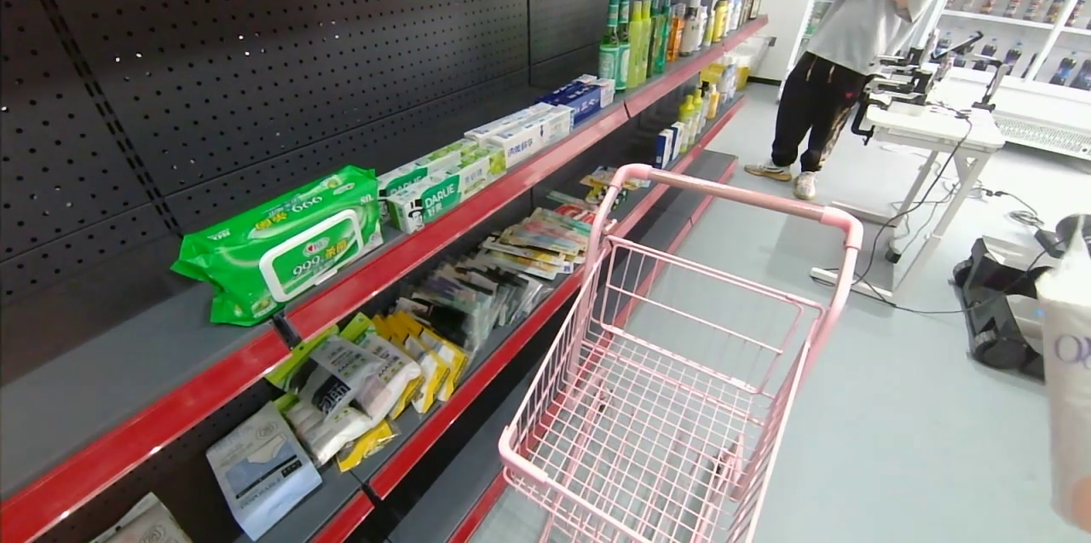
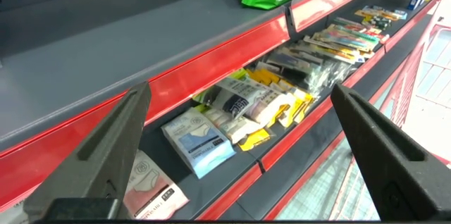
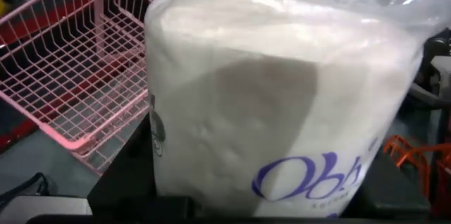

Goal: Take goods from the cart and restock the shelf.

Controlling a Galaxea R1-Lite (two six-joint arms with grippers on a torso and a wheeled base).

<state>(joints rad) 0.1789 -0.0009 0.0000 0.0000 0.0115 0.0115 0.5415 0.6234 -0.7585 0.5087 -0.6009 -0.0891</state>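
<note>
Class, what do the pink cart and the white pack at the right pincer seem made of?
Pink cart: likely satin-coated metal wire, a thin rigid grid. White pack: glossy clear plastic film, creased and shiny, over something white, perhaps paper.

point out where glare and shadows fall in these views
Head view: sheen on the green wipes pack, small glints on the pegboard. Left wrist view: the lower shelf is shaded at the back, under the upper shelf. Right wrist view: a dark shadow patch crosses the white pack, with glare on its wrap above.
</note>
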